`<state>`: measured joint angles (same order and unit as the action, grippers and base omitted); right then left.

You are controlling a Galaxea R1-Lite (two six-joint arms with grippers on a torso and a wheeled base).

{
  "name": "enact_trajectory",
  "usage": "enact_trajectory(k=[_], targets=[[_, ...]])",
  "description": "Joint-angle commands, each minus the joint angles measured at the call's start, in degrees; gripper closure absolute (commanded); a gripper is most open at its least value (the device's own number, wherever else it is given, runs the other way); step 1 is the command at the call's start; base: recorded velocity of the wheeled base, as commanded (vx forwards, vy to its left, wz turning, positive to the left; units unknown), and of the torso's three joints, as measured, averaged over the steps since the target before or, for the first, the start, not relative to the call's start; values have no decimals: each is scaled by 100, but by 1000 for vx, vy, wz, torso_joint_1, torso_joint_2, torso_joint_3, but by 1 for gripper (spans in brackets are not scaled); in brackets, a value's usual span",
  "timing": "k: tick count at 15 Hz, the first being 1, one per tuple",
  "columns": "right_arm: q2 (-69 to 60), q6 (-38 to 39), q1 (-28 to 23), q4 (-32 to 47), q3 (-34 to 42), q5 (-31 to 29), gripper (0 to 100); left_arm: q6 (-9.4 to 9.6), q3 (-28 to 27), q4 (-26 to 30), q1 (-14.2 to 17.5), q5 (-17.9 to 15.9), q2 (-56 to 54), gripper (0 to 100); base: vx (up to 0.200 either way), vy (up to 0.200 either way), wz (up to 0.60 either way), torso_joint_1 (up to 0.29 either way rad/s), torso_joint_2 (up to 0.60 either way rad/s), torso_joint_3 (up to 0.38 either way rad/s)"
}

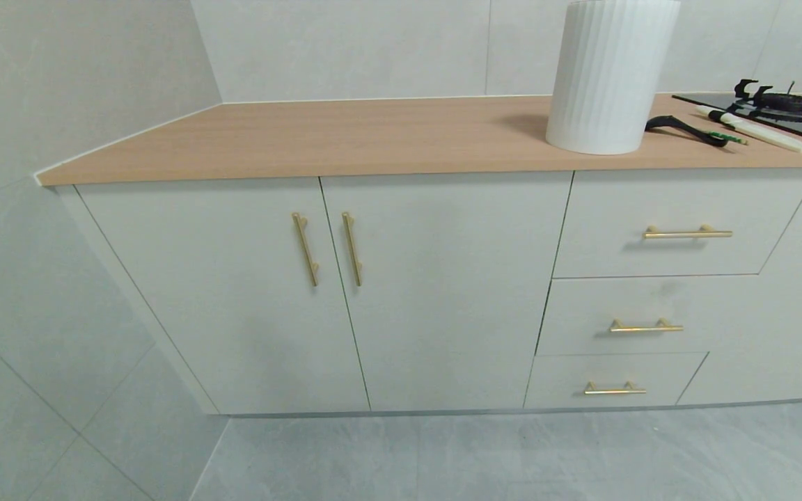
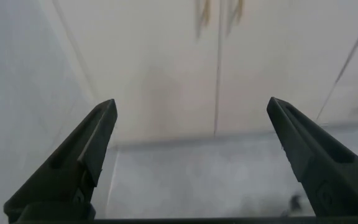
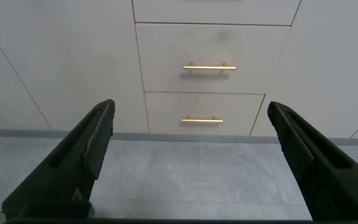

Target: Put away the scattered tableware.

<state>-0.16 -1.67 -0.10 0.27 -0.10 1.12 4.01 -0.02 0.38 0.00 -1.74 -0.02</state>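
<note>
Just beside the white holder (image 1: 606, 76) on the worktop (image 1: 373, 136) lie a black utensil (image 1: 686, 129) and a white utensil (image 1: 749, 129). They are probably light, stiff and slippery, so pinch mid-handle. The left claw (image 2: 190, 102) and right claw (image 3: 190, 104) are spread, empty.

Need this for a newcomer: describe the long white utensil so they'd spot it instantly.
On the wooden countertop, go right past the tall white ribbed container toward the black stove grate. The long white utensil lies there, straight and pale, unlike the curved black utensil and thin green stick beside it.
</note>
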Motion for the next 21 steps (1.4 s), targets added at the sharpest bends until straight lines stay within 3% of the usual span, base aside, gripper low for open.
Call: enact_trajectory(k=[1, 7, 12, 21], targets=[[16, 0, 1, 17, 1, 2, 0, -50, 2, -38, 9, 42, 2, 0, 0, 0, 0, 0, 0, 0], [16, 0, 1, 17, 1, 2, 0, -340, 2, -29, 9, 34, 2, 0, 0, 0, 0, 0, 0, 0], [16, 0, 1, 17, 1, 2, 0, -348, 2, -29, 9, 42, 2, 0, 0, 0, 0, 0, 0, 0], [16, 0, 1, 17, 1, 2, 0, -348, 2, -29, 9, 42, 2, 0, 0, -200, 0, 2, 2, 1]])
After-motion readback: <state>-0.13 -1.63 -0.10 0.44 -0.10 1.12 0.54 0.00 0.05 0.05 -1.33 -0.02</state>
